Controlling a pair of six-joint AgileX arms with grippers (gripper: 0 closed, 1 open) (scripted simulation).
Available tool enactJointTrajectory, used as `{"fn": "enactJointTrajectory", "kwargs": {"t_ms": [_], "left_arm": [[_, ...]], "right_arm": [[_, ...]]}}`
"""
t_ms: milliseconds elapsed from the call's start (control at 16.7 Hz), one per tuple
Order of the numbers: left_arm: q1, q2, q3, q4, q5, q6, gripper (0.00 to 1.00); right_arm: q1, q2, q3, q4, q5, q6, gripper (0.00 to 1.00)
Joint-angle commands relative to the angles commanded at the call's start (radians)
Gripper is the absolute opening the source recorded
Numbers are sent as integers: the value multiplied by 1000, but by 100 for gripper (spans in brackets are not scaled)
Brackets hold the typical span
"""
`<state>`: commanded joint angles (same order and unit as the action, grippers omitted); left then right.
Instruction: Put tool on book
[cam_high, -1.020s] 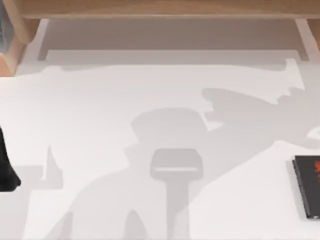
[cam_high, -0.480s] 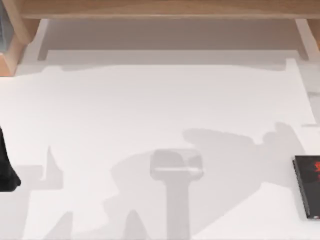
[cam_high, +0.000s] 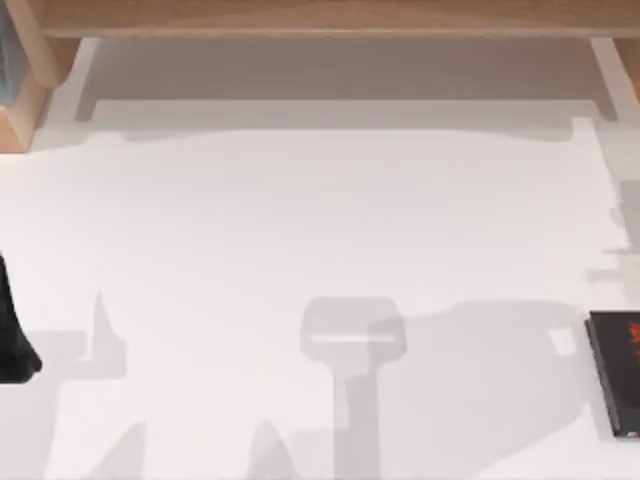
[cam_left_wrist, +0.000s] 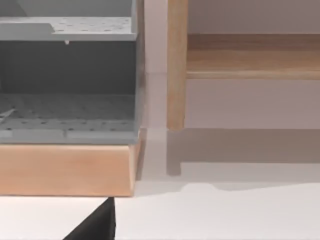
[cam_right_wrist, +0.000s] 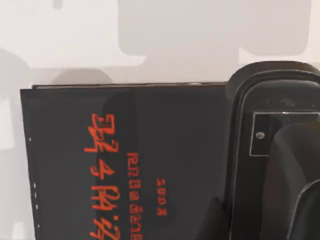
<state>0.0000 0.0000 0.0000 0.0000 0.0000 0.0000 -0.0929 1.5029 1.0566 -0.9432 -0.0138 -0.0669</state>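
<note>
Directly under the right wrist lies the thin, flat, black rectangular book (cam_right_wrist: 125, 165) with red marking on its cover, flat on the white table (cam_high: 300, 220). A glossy black rounded body (cam_right_wrist: 272, 150) with a small square panel stands in front of one end of the cover; I cannot tell if it is a tool or a part of the arm. Also I cannot tell if the right gripper is wide, narrow or holding something. From above, the book is at the right edge of the table, on the near side, with its dark grey spine edge toward the middle of the table. The left arm (cam_high: 12, 340) is parked at the left edge, and the state of its gripper I cannot tell. Before its wrist is a grey perforated rack (cam_left_wrist: 67, 100) in a light wooden frame (cam_left_wrist: 65, 170), beside a wooden shelf (cam_high: 320, 15) along the far side.
</note>
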Motion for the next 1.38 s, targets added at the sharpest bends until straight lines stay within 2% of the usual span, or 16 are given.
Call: {"fn": "enactJointTrajectory", "kwargs": {"t_ms": [300,720,1080,1320,1380], "left_arm": [[0,0,0,0,0,0,100],[0,0,0,0,0,0,100],[0,0,0,0,0,0,100],[0,0,0,0,0,0,100],[0,0,0,0,0,0,100]], "right_arm": [[29,-14,-119,23,5,4,0],[26,-14,-127,29,7,5,0],[32,33,-197,148,8,7,0],[33,37,-203,158,8,7,0],[33,37,-203,158,8,7,8]]}}
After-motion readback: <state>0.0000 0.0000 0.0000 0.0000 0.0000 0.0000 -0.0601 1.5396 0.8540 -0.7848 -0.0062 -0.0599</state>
